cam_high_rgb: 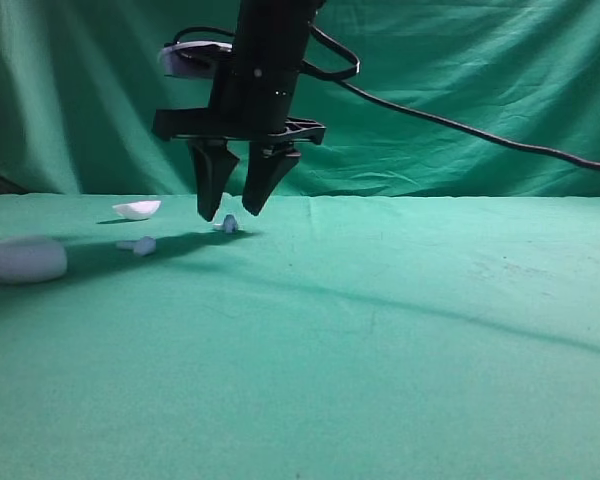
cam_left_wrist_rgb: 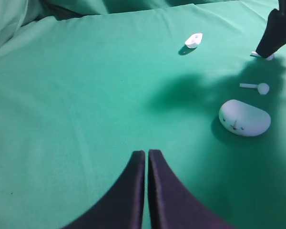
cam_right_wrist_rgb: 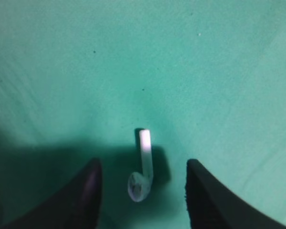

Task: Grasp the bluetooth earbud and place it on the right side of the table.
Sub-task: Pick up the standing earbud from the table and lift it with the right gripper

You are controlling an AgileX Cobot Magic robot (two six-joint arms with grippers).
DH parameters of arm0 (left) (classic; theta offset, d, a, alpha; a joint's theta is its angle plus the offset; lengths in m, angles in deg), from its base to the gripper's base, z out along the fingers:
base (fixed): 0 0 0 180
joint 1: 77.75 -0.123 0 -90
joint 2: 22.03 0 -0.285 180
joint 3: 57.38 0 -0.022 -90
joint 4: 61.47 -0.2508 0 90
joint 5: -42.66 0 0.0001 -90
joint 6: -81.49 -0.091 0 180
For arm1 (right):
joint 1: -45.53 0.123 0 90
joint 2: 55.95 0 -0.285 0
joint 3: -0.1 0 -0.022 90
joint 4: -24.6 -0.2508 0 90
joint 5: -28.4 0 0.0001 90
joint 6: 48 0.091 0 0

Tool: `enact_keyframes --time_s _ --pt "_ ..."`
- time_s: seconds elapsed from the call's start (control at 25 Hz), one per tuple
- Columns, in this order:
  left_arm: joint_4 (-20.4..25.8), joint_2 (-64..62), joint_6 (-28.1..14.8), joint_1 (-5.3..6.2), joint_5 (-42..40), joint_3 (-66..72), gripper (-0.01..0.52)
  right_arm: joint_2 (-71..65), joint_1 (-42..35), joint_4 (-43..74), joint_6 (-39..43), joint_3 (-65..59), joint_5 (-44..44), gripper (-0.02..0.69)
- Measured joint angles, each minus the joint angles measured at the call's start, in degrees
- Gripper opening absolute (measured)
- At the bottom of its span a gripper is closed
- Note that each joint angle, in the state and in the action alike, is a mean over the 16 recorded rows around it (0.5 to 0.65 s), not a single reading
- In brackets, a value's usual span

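Observation:
A tiny white bluetooth earbud (cam_high_rgb: 228,224) lies on the green table (cam_high_rgb: 400,360), left of the middle and towards the back. My right gripper (cam_high_rgb: 230,212) reaches across and hangs just above it, open, one finger on each side. In the right wrist view the earbud (cam_right_wrist_rgb: 139,187) lies free between the spread fingers (cam_right_wrist_rgb: 88,191), stem pointing away, touching neither. The left wrist view shows the same earbud (cam_left_wrist_rgb: 263,56) at the foot of a black right finger (cam_left_wrist_rgb: 275,33). My left gripper (cam_left_wrist_rgb: 147,153) is shut on nothing, low over bare cloth.
A second earbud (cam_high_rgb: 140,245) lies left of the first. A large white oval case (cam_high_rgb: 23,259) sits at the far left, and a shallow white shell (cam_high_rgb: 137,208) lies behind them. A black cable (cam_high_rgb: 460,128) trails rightward from the right arm.

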Motion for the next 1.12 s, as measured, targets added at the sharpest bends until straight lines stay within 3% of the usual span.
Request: enact_keyframes --time_s 0.44,1.12 --pt "0.0 0.0 0.0 0.0 0.0 0.0 0.0 -1.6 0.0 0.1 2.3 0.1 -1.9 0.338" --pt "0.0 0.0 0.0 0.0 0.0 0.0 0.0 0.6 -0.1 1.5 3.7 3.9 5.1 0.09"
